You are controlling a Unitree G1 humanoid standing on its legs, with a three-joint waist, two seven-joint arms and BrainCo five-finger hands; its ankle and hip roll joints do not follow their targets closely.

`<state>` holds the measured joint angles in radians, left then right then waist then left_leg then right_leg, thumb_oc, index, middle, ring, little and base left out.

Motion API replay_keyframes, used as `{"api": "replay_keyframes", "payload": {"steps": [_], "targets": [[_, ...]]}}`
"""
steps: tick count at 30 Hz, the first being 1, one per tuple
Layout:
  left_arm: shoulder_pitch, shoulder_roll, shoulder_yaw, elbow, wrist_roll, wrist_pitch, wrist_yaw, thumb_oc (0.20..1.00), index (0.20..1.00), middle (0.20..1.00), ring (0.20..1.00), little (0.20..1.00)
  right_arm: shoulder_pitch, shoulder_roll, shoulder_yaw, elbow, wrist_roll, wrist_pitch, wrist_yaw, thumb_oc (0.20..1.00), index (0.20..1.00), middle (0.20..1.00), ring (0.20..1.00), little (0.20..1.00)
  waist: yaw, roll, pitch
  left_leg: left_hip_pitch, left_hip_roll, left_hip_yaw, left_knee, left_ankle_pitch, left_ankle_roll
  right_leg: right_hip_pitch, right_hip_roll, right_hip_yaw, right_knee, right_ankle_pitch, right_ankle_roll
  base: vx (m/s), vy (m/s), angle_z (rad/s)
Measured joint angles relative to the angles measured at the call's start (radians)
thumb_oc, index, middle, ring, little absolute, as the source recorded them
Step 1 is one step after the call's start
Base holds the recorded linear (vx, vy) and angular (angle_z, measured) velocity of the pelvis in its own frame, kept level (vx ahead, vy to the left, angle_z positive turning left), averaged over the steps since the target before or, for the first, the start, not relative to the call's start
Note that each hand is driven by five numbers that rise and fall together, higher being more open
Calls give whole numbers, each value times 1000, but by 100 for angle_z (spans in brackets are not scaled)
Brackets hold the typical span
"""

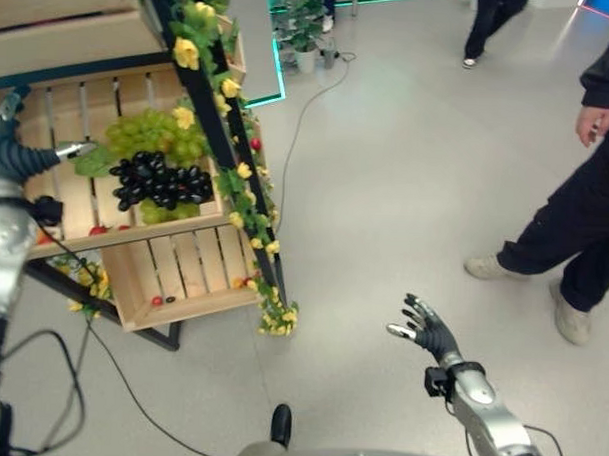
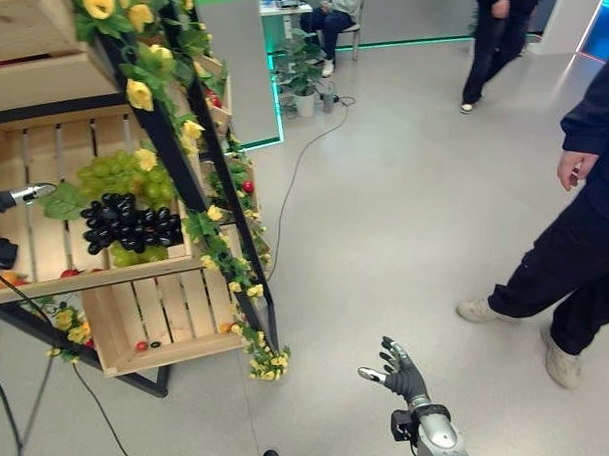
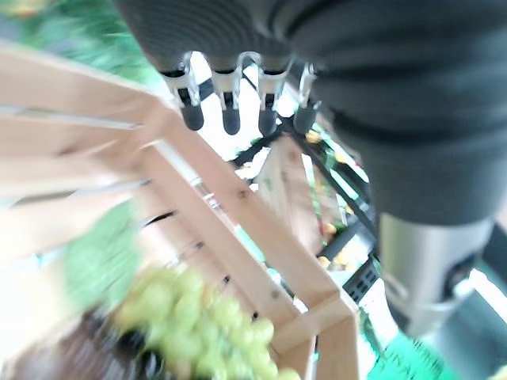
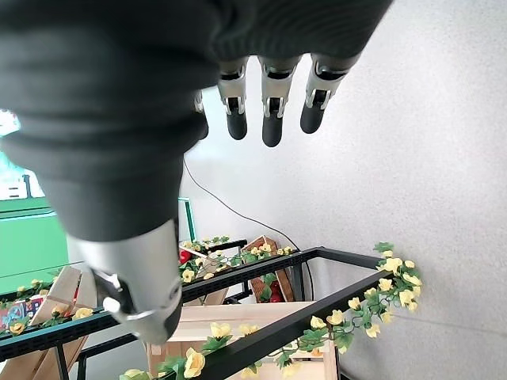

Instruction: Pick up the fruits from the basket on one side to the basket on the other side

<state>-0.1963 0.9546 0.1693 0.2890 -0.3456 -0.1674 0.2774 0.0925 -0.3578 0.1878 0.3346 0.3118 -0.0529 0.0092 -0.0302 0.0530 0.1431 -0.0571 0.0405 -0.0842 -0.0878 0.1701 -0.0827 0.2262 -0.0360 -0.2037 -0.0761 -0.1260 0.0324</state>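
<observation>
We see a slanted wooden crate (image 1: pixel 78 130) on a black rack (image 1: pixel 222 145) trimmed w/ yellow flowers (image 1: pixel 187 52). In it lie green grapes (image 1: pixel 153 133) w/ black grapes (image 1: pixel 161 181) just below them, touching.

L hand (image 1: pixel 72 151) is at the crate's left part, fingertips near the green grapes. Its wrist view has the fingers (image 3: pixel 230 119) straight in a row over the crate's slats, nothing between them: open, empty. That view also puts the green grapes (image 3: pixel 198 332) close below, blurred.

A lower crate (image 1: pixel 183 274) sits under the first, w/ small red fruits (image 1: pixel 158 301) on its slats; a red one (image 1: pixel 97 231) also lies by the upper crate's front rail.

R hand (image 1: pixel 426 330) hangs over bare floor (image 1: pixel 387 171), well apart from the rack. Wrist view: fingers (image 4: pixel 271 127) straight and spread, holding nothing.

R wrist view adds what the head views lack: the rack seen from low down, w/ red fruit (image 4: pixel 186 256) in a far crate behind the flowered bar.

R eye view shows a seated person (image 2: pixel 337 9) at the back. A second person walks (image 1: pixel 492 24) far off; a third stands (image 1: pixel 575 227) at the right, near the R hand.
</observation>
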Motion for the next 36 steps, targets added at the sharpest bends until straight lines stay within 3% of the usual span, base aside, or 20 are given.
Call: {"api": "replay_keyframes", "payload": {"steps": [1,2,5,8,13,14,20,28,36], "targets": [[9,-10,4,-3,-17,-1,-1,1000,1000,1000,1000,1000,0,1,-2,-1,-6,0,0,1000,1000,1000,1000,1000,1,-1,0,0,1,0,0,0,0,0,1,0,1,0,0,0,0,0],[53,-75,60,-64,-84,-19,-3,1000,1000,1000,1000,1000,3,8,-14,-3,-10,0,-1,1000,1000,1000,1000,1000,3,-2,-1,1,1,0,0,0,0,1,0,0,2,1,1,0,0,0],[113,-93,62,-145,-159,-24,-44,1000,1000,1000,1000,1000,24,11,-32,-3,-18,1,-1,1000,1000,1000,1000,1000,18,-9,-3,3,2,1,0,0,0,1,1,1,2,1,1,0,0,0],[166,-200,84,-297,-235,-39,-87,1000,1000,1000,1000,1000,41,28,-55,-8,-28,9,-1,1000,1000,1000,1000,1000,23,-12,-3,7,-3,0,0,-1,2,9,-2,1,-1,2,2,0,0,0],[196,-346,41,-434,-301,-40,-142,1000,1000,1000,1000,1000,40,30,-59,-19,-40,14,0,1000,1000,1000,1000,1000,21,-17,-4,10,-5,-2,0,-1,2,14,-3,-1,-2,3,3,-2,13,0],[212,-429,16,-496,-307,-37,-159,1000,1000,1000,1000,1000,40,31,-59,-23,-48,15,1,1000,1000,1000,1000,1000,21,-20,-2,10,-7,-2,0,-1,2,16,-4,-1,-2,3,3,-9,38,0],[279,-557,-80,-579,-326,-15,-234,1000,1000,1000,1000,1000,69,35,-89,-62,-56,15,1,1000,1000,1000,1000,1000,14,-39,6,12,-5,1,1,-5,6,9,-6,1,1,3,3,-7,59,-3],[284,-598,-211,-583,-305,21,-271,1000,1000,1000,1000,1000,75,37,-112,-110,-57,14,-19,1000,1000,1000,1000,1000,15,-61,11,12,-4,32,0,-11,13,-9,-16,35,5,7,10,-3,76,-13],[274,-575,-265,-580,-253,35,-287,1000,1000,1000,1000,1000,112,54,-192,-186,-56,-6,-54,1000,1000,1000,1000,1000,-41,-125,15,15,-3,127,0,-32,27,-66,-42,113,20,21,31,-26,104,-37]]}}
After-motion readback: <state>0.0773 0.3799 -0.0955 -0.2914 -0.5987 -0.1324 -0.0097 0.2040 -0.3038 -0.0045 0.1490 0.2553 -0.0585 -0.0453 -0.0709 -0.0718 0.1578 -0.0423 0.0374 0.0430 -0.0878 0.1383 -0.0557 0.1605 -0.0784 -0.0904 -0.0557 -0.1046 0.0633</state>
